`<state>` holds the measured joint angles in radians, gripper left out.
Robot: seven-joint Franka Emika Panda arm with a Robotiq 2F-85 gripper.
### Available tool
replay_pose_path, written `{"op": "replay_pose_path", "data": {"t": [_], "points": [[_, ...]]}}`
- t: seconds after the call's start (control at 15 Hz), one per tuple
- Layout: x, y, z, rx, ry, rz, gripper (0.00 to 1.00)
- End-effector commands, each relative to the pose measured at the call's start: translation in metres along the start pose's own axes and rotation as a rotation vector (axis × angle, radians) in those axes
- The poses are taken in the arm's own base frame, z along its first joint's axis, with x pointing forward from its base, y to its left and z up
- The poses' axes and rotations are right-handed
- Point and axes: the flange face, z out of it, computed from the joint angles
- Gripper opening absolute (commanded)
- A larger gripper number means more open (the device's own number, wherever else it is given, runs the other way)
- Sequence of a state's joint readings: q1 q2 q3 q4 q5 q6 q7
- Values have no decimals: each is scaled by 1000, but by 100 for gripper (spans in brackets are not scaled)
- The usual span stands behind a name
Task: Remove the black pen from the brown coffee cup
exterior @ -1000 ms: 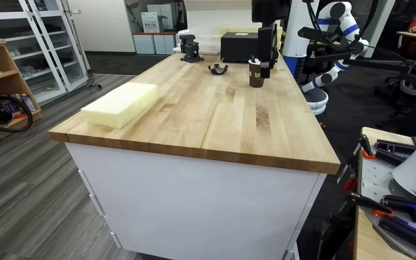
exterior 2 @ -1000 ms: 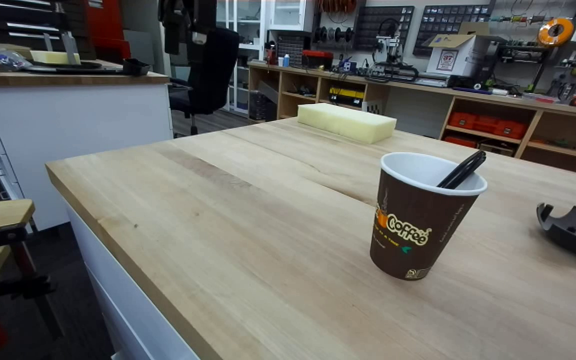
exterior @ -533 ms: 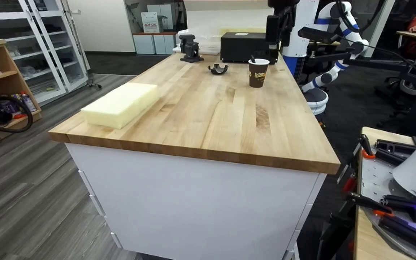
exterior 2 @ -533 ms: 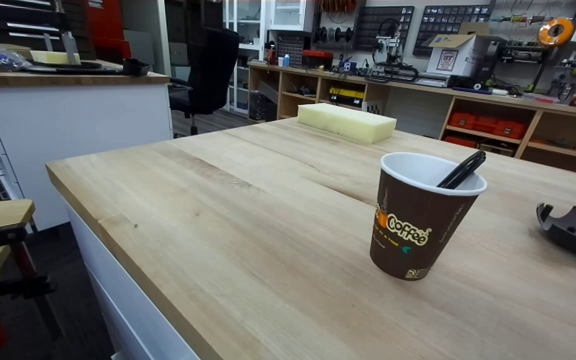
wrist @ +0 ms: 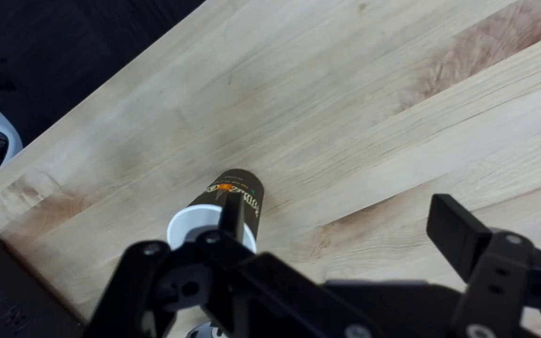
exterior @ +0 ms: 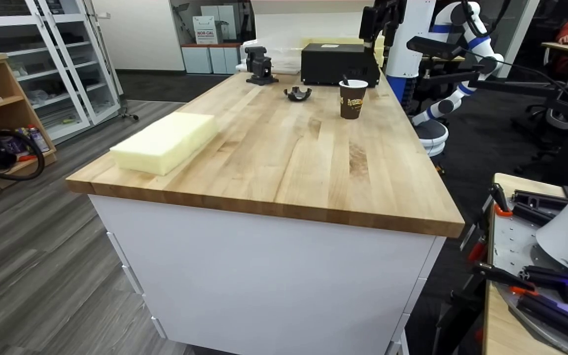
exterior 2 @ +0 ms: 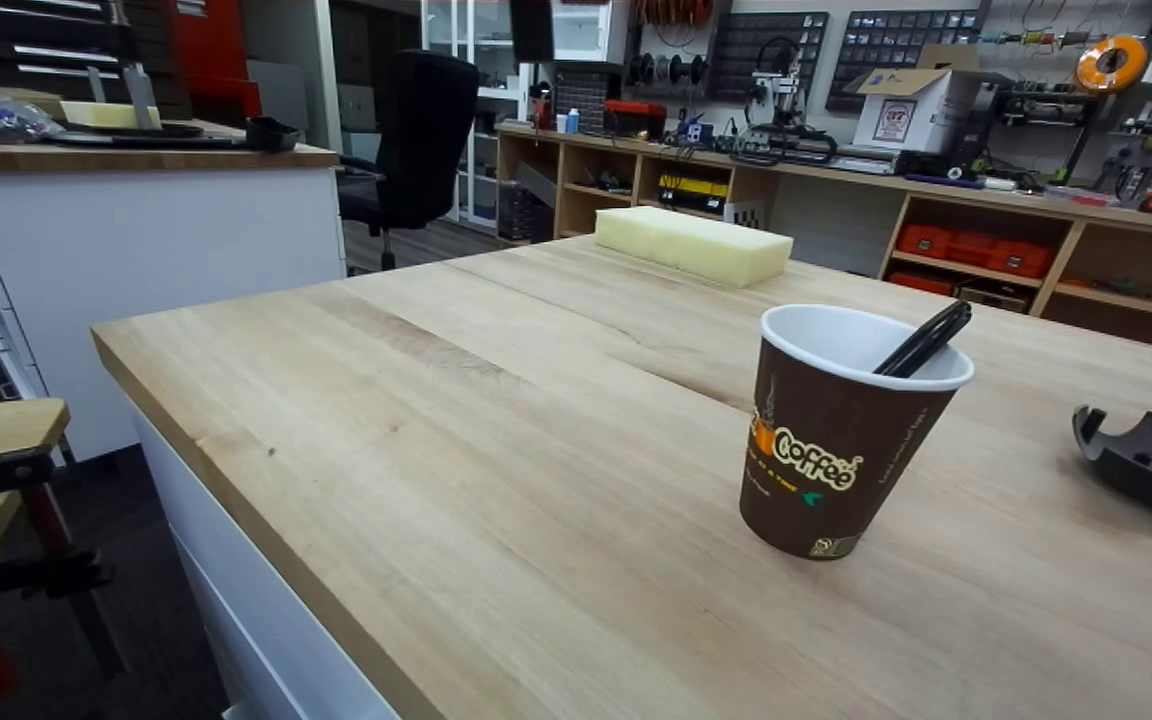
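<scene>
The brown coffee cup (exterior: 351, 106) stands upright on the wooden table (exterior: 274, 162); in an exterior view its white inside and rim show, and the cup (exterior 2: 816, 455) has "Coffee" lettering. The black pen (exterior 2: 926, 342) leans in the cup, with its top end sticking out over the rim; a small dark tip of the pen (exterior: 345, 79) shows in an exterior view. My gripper (wrist: 341, 213) is open and empty above the table, with its fingers wide apart. In the wrist view one finger (wrist: 232, 213) overlaps the cup (wrist: 244, 185), and the pen is hidden there. The gripper (exterior: 377, 47) is higher than the cup.
A black box (exterior: 331, 64) stands behind the cup. A black curved part (exterior: 297, 94) lies near it, and a black stand (exterior: 260, 66) is farther back. A pale yellow foam block (exterior: 165, 142) lies near the table's front corner. The table edge (wrist: 111, 77) runs close to the cup.
My gripper has risen and shifted in an exterior view, uncovering the cup it partly hid before. A dark finger now shows farther right at the top of an exterior view. Cup and pen have not moved.
</scene>
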<state>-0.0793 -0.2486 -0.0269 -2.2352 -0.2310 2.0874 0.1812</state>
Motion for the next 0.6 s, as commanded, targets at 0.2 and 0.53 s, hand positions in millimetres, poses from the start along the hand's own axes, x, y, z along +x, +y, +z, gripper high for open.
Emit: {"op": "replay_pose_path", "data": {"t": [0.2,0.53], "points": [[59,84,12,-53,35,71,100],[91,113,11,-16,59,57,100]]}}
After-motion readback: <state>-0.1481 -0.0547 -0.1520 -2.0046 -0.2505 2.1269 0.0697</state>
